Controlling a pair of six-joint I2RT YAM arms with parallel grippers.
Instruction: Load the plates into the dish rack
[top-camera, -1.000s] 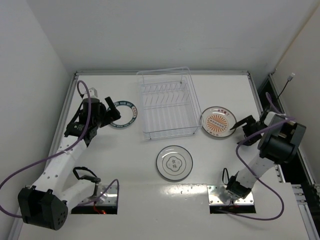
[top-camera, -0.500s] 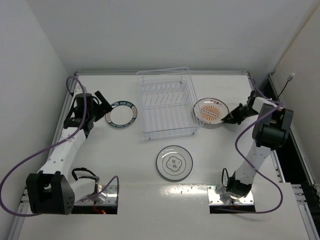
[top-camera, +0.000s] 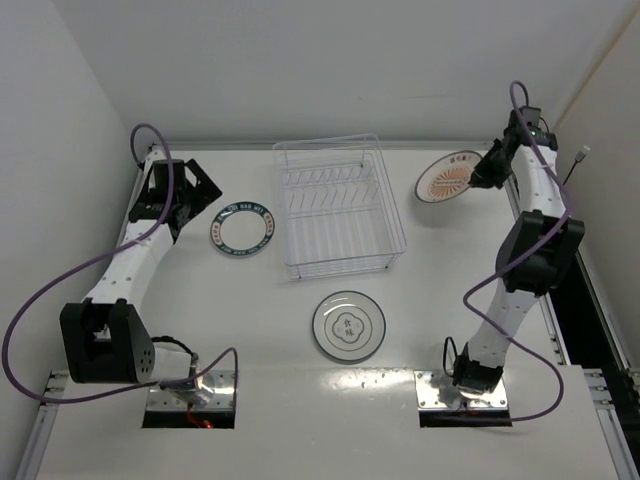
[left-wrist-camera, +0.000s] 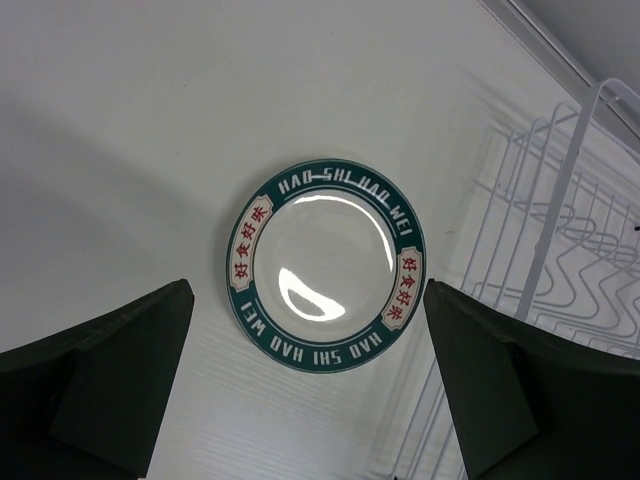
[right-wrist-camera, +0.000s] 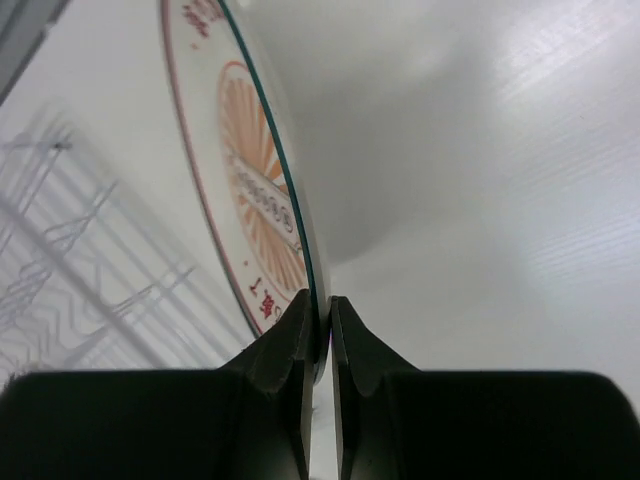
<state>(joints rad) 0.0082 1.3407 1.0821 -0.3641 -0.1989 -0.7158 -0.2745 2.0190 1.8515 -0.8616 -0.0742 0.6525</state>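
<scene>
My right gripper (top-camera: 483, 170) (right-wrist-camera: 320, 322) is shut on the rim of the orange sunburst plate (top-camera: 449, 177) (right-wrist-camera: 262, 190), holding it lifted and tilted, right of the dish rack (top-camera: 336, 205). The teal-rimmed plate (top-camera: 242, 228) (left-wrist-camera: 325, 266) lies flat on the table left of the rack. Above and to the left of it hangs my left gripper (top-camera: 195, 196) (left-wrist-camera: 310, 390), open, its fingers straddling the plate in the wrist view without touching it. The white plate with the dark ring (top-camera: 348, 325) lies in front of the rack.
White walls enclose the table at the back and both sides. The rack's wire edge (left-wrist-camera: 560, 230) stands just right of the teal-rimmed plate. The arm bases (top-camera: 190, 385) sit at the near edge.
My right gripper shut on the orange plate and carried it up and back toward the far right corner. The left arm drew back to the left, away from the teal-rimmed plate.
</scene>
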